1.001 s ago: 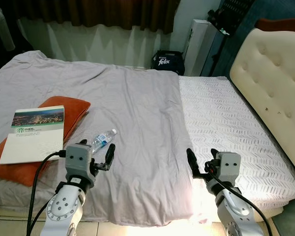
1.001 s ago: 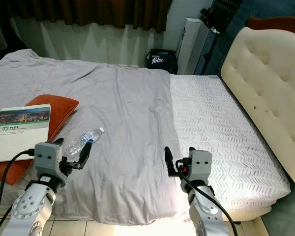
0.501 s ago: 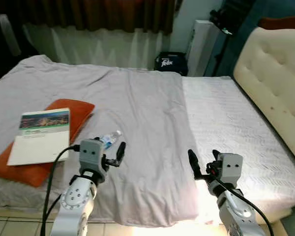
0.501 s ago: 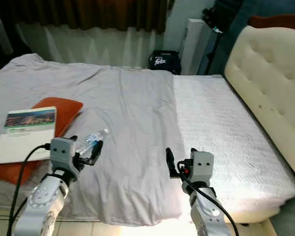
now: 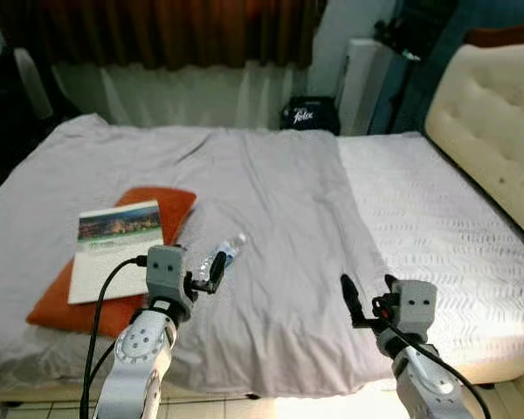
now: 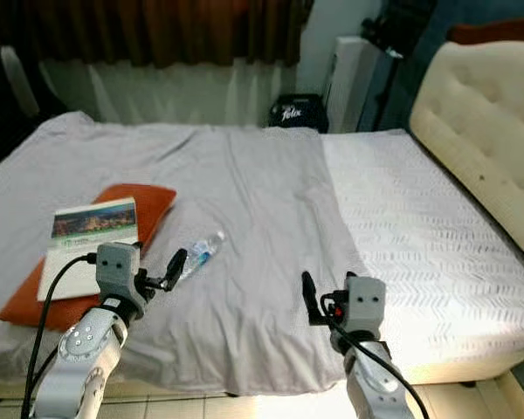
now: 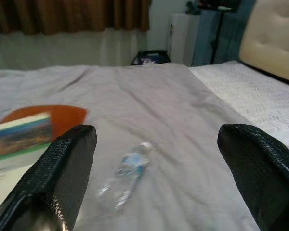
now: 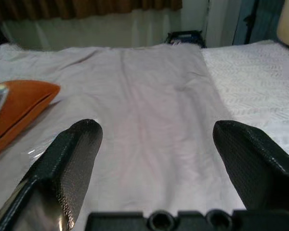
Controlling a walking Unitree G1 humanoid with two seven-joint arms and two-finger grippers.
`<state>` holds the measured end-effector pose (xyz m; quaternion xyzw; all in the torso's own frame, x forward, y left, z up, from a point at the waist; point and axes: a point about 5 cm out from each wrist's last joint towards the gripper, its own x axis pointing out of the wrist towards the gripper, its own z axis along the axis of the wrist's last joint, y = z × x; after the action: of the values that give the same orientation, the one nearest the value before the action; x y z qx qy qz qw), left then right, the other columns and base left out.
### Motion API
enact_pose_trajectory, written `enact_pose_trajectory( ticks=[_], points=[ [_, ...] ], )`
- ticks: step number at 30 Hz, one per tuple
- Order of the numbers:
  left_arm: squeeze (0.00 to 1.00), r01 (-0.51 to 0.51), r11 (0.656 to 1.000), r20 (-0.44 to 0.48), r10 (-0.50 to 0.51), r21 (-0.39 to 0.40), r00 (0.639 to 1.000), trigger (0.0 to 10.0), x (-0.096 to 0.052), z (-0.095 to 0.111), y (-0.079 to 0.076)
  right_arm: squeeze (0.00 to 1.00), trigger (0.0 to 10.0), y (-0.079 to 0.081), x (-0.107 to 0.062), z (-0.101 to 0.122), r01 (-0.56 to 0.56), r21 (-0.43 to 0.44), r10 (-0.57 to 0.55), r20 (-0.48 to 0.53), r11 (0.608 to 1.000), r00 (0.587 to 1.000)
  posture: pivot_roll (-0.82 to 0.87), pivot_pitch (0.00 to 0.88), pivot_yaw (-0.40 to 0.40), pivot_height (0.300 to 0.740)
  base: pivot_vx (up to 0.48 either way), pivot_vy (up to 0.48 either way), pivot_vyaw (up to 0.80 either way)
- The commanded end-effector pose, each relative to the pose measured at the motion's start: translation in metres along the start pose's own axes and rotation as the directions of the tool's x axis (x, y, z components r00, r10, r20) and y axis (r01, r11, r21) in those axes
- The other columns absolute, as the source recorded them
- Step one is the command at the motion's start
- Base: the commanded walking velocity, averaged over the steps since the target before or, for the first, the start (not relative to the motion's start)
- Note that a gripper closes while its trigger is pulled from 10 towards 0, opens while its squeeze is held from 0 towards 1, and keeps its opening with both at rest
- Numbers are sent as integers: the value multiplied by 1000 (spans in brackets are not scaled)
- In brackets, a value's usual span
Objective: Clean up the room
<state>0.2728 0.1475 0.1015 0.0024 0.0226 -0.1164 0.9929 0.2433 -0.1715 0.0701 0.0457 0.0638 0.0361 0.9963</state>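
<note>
A clear plastic water bottle (image 5: 224, 256) with a blue label lies on the grey bedsheet (image 5: 271, 192). To its left, a white book (image 5: 118, 249) with a city photo rests on an orange pillow (image 5: 173, 205). My left gripper (image 5: 205, 279) hovers open just in front of the bottle, which lies between its fingers in the left wrist view (image 7: 127, 175). My right gripper (image 5: 367, 301) is open over the sheet's front right part, holding nothing.
The bare white mattress (image 5: 437, 209) and a cream tufted headboard (image 5: 489, 131) lie to the right. A black bag (image 5: 310, 113) and a white unit (image 5: 358, 83) stand behind the bed, under dark curtains (image 5: 157, 30). Floor tiles (image 5: 244, 408) run along the bed's front edge.
The whole view has swung left, so bottle, book and pillow now sit nearer the middle. My left gripper stays just short of the bottle. Both grippers remain open.
</note>
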Motion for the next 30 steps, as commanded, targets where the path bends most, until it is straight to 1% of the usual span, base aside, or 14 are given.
enact_pose_trajectory(
  ticks=[1, 4, 5, 6, 8, 12, 14, 18, 22, 26, 30],
  points=[
    [0, -22, 999, -10, 22, 26, 1000, 10000, -3, -3, 5, 0, 10000, 5, 3, 3, -22, -5, 22, 8, 1000, 1000, 59, 0, -50, 740, 0, 0, 0],
    [0, -38, 999, -10, 39, 33, 999, 10000, -3, -4, 5, 0, 10000, 6, 2, 2, -27, -6, 27, 2, 1000, 1000, 59, 0, -50, 740, 0, 0, 0],
    [0, -26, 999, 16, 26, 44, 1000, 10000, -3, 1, 4, 0, 10000, 6, 2, 2, -30, -9, 30, -2, 1000, 1000, 59, 0, -51, 740, 0, 0, 0],
    [0, -23, 999, 22, 22, 48, 1000, 10000, -3, 2, 3, 0, 10000, 6, 2, 2, -31, -10, 31, -3, 999, 1000, 59, 0, -51, 740, 0, 0, 0],
    [0, -9, 1000, 53, 8, 26, 999, 10000, -4, 6, 2, 0, 10000, 6, 2, 2, -31, -9, 31, -4, 999, 1000, 60, 0, -51, 740, 0, 0, 0],
    [0, -25, 999, 35, 23, 34, 999, 10000, -3, 4, 3, 0, 10000, 6, 3, 1, -36, -12, 36, -11, 999, 999, 60, 0, -51, 740, 457, 0, 0],
    [0, -21, 997, 27, 20, 68, 999, 10000, -1, 3, 3, 0, 10000, 7, 4, 0, -39, -14, 39, -13, 999, 999, 61, 0, -47, 740, 458, 0, 0],
    [0, 0, 996, 25, -2, 91, 1000, 10000, 2, 4, 1, 0, 10000, 7, 6, 1, -37, -13, 37, -12, 999, 999, 62, 0, -46, 740, 458, 0, 0],
    [0, 8, 996, 23, -10, 88, 1000, 10000, 4, 5, 1, 0, 10000, 7, 7, 1, -34, -4, 34, -5, 999, 999, 58, 0, -43, 740, 465, 0, 0],
    [0, 21, 996, 20, -23, 89, 1000, 10000, 5, 5, -1, 0, 10000, 6, 6, 2, -30, -15, 30, -1, 999, 1000, 54, 0, -40, 740, 469, 0, 0],
    [0, 58, 993, 14, -60, 102, 998, 10000, 8, 5, -3, 0, 10000, 7, 5, 1, -42, 7, 42, -1, 999, 999, 52, 0, -36, 740, 468, 0, -766]
  ],
)
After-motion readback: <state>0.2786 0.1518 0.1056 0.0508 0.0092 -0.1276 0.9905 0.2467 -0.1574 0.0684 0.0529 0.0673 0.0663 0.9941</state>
